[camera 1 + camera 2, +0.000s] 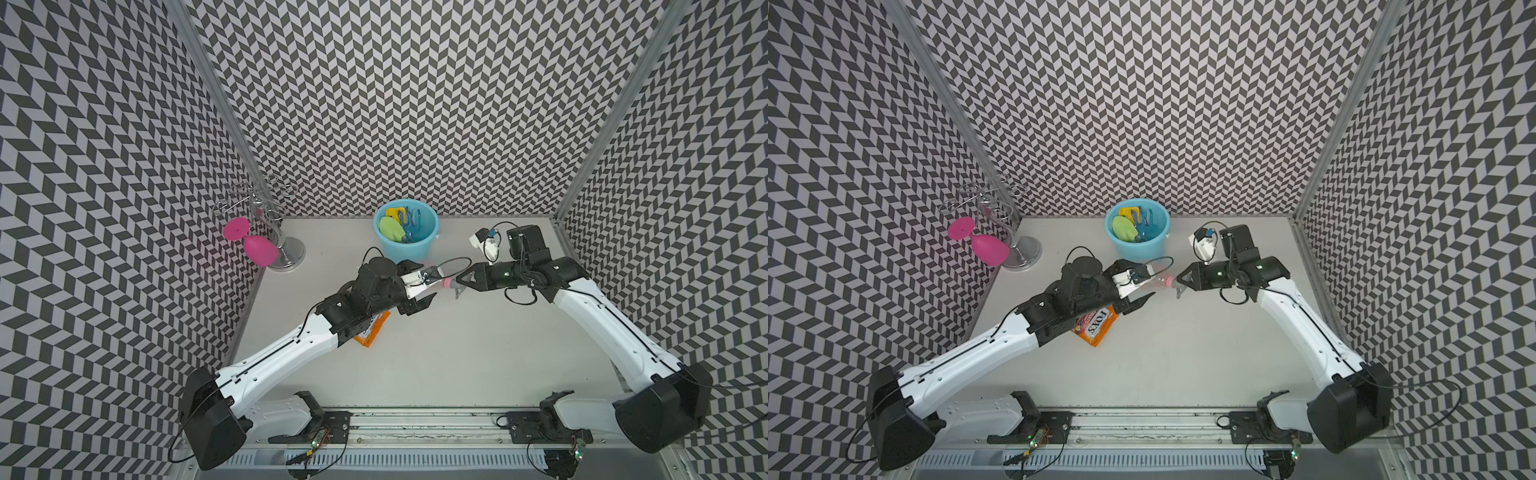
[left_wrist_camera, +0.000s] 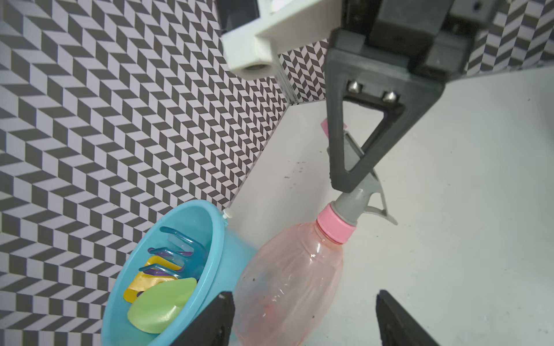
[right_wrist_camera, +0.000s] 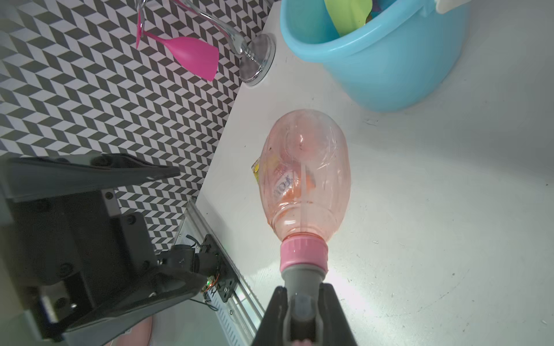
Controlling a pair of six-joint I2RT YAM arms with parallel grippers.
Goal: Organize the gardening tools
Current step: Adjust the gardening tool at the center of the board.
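Bottle point(image 3: 302, 173) position: lying level in front of the bucket point(image 1: 405, 249), near the middle of the table point(image 1: 457, 353) and toward its back edge. It looks clear of the surface. Body is translucent pink with a pink collar and a grey nozzle. Base points at the left arm, nozzle at the right arm.

Right gripper point(image 3: 303, 299): jaws pinch the grey nozzle just behind the collar, one finger on each side. The trigger hangs below the grip in both top views.

Left gripper point(image 2: 304, 299): jaws spread. In the left wrist view the bottle's body runs between the two fingers. One finger point(image 2: 215, 317) sits just beside the bottle wall and the other stands apart from it. Contact cannot be told.

Bucket: light blue, upright, at the middle of the back edge. Tools stand inside with blades and tines up:
- green trowel point(image 2: 162, 305)
- yellow blade point(image 2: 141, 284)
- teal fork point(image 2: 183, 242)
- purple tines point(image 2: 168, 254) between the teal fork and the yellow blade

An exact tool count cannot be told.

Bag point(image 1: 1096, 326): orange, flat on the table toward the left edge, partly under the left arm. It shows through the bottle in the right wrist view.

Rack point(image 1: 286, 249): metal, at the back left corner. A pink glass point(image 1: 257, 249) hangs from it, bowl down.
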